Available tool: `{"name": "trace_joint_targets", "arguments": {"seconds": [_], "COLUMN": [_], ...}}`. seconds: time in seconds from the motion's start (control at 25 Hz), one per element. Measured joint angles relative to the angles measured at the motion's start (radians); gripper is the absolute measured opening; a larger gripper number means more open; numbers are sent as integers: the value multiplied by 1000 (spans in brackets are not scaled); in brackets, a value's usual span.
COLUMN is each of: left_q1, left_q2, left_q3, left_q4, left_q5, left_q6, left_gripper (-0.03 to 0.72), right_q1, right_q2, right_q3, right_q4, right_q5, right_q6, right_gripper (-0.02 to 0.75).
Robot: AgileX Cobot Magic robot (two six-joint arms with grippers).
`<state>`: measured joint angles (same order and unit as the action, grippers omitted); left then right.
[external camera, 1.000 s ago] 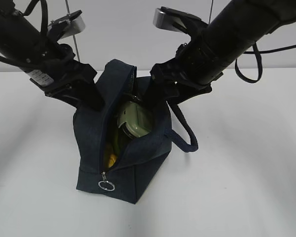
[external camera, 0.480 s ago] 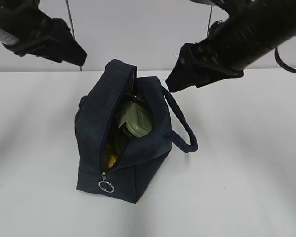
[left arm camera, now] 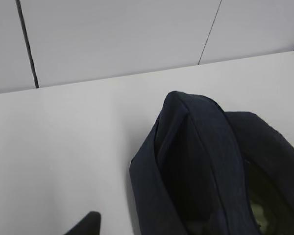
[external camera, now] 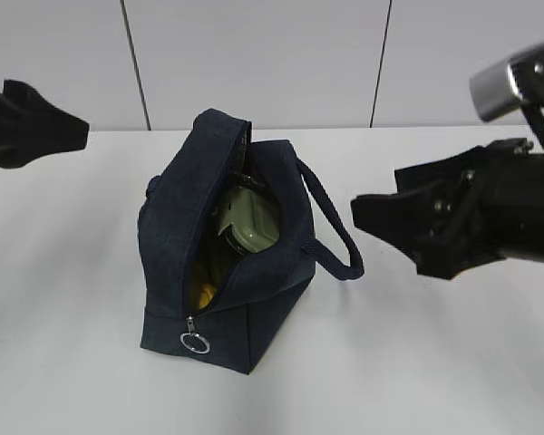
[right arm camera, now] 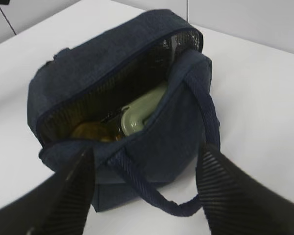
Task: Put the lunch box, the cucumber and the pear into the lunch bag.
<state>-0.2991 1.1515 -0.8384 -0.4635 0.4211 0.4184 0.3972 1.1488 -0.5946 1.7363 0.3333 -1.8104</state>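
Note:
The navy lunch bag point(external camera: 177, 245) stands unzipped mid-table, also seen in the right wrist view point(right arm camera: 88, 63). Inside, the lunch box point(external camera: 251, 224) shows its sage-green lid point(right arm camera: 139, 115). The yellow pear point(external camera: 202, 294) lies low near the zipper end point(right arm camera: 90, 131). A dark green sliver beside the box looks like the cucumber point(external camera: 215, 256). My left gripper point(external camera: 72, 134) hovers far left of the bag, empty; only one fingertip point(left arm camera: 87, 224) shows in its wrist view. My right gripper point(external camera: 381, 217) hangs right of the bag, open point(right arm camera: 147, 196), its ribbed fingers point(right arm camera: 235, 191) apart with nothing held.
One padded loop handle point(external camera: 337, 245) droops off the bag's right side toward the right gripper. A metal ring pull point(external camera: 195, 342) hangs at the bag's near end. White tabletop point(external camera: 435, 362) lies all round, and a panelled wall point(external camera: 254, 54) stands behind.
Both arms have let go of the bag's sides and drawn away: the left out to the far left, the right up and to the right. The bag stays standing open.

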Motion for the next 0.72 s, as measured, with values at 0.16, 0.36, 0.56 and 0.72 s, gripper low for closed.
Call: {"name": "trace_joint_targets", "arguments": {"seconds": [0.16,0.36,0.56,0.72], "left_q1": [0,0,0,0], "left_q2": [-17,-18,-18,-18], "left_q3": [36,36,36,36], "left_q4": [-1,-12,-50,-57], "left_q5": [-1,43,56,82], "left_q6": [0,2,3,3], "left_gripper": [373,373,372,372], "right_q1": [2,2,2,2], "right_q2": [0,0,0,2], "right_q3": [23,14,7,7], "right_q4": [43,50,50,36], "right_q5": [15,96,173,180], "right_q6": [-63,-70,-38,144], "right_gripper": [501,501,498,492]}}
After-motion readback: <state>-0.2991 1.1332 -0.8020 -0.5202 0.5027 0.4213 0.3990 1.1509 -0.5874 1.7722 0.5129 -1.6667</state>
